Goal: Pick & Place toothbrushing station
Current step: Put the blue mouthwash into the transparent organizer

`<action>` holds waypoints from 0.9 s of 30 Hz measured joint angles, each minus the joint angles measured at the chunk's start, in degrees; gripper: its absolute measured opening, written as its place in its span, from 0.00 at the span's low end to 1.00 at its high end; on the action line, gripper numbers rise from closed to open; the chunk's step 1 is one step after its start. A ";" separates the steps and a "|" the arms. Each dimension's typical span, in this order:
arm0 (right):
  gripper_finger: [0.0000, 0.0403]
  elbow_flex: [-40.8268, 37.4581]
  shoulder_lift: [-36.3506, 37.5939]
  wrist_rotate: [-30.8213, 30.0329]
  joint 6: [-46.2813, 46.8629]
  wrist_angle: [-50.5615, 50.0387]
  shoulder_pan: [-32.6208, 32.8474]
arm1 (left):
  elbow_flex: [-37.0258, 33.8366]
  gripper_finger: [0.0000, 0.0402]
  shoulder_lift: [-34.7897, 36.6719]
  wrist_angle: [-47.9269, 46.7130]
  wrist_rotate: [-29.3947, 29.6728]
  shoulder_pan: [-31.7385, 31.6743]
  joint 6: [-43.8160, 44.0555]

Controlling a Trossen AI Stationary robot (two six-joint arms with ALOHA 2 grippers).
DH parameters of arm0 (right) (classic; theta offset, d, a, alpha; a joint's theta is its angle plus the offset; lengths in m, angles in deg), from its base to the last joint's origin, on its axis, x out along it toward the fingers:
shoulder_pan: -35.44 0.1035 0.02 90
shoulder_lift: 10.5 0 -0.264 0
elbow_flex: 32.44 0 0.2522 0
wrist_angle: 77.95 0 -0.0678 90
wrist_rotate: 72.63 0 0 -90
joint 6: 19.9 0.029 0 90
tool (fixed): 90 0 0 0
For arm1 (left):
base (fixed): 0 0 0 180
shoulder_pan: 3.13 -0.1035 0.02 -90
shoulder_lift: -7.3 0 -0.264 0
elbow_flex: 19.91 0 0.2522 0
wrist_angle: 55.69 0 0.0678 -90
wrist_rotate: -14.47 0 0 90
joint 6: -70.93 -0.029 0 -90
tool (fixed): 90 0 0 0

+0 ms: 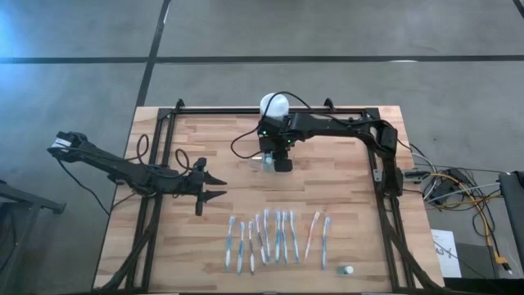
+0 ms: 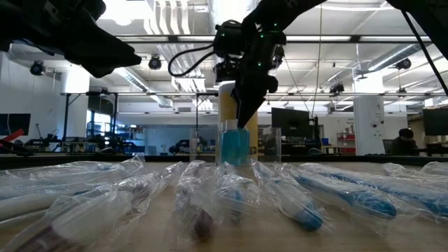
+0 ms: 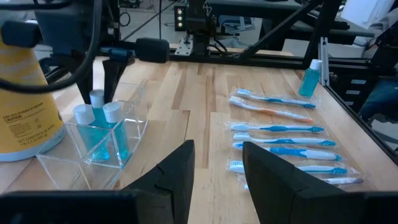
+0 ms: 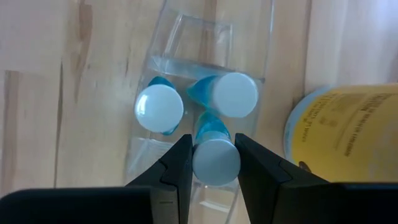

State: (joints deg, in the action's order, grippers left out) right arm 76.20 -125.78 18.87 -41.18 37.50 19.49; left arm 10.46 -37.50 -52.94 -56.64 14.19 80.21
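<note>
The wooden tabletop (image 1: pixel 205 238) carries everything, and the right arm reaches over its far middle so that the right pincer (image 4: pixel 215 163) hangs straight down above the toothbrushing station (image 3: pixel 93 155), the clear low holder directly beneath it. That vertical approach suits the job: the holder's open top can only be entered from above. Just beside the right pincer, touching or nearly touching the holder, stands the yellow jar (image 4: pixel 348 130), probably the reason the fingers come in narrow rather than wide. The left arm waits at the tabletop's left side, its left pincer (image 3: pixel 217 180) with fingers apart and empty, pointed toward the holder and well short of it. Nearer the front edge than either pincer, a row of wrapped toothbrushes (image 1: pixel 274 239) lies side by side, each easy to pick singly. Inside the holder stand three small blue bottles with white caps; the right pincer is clamped on the third bottle (image 4: pixel 216 158), its cap squeezed between the fingers, while the other two bottles (image 4: pixel 193 102) stand free just beyond its fingertips. A fourth bottle (image 1: pixel 347 270) lies far off, by the front right corner.
</note>
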 joint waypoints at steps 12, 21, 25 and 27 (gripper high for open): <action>0.24 -3.14 0.22 0.02 -0.11 3.86 -0.02 | -0.01 0.35 -0.02 -1.16 0.00 -0.02 -0.11; 0.32 -3.40 0.00 0.00 -0.41 3.38 -0.23 | -0.02 0.35 -0.02 -2.64 -0.46 0.00 -0.11; 0.37 -3.44 -0.07 0.04 -0.40 3.45 -0.26 | -0.02 0.35 -0.02 -2.55 -0.48 -0.02 -0.11; 0.40 -3.42 -0.07 0.02 -0.34 3.42 -0.26 | -0.02 0.35 -0.02 -2.56 -0.55 -0.02 -0.05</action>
State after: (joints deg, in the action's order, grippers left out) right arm 72.78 -125.85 18.89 -41.52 40.92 19.23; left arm 10.43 -37.52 -55.50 -57.19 14.17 80.16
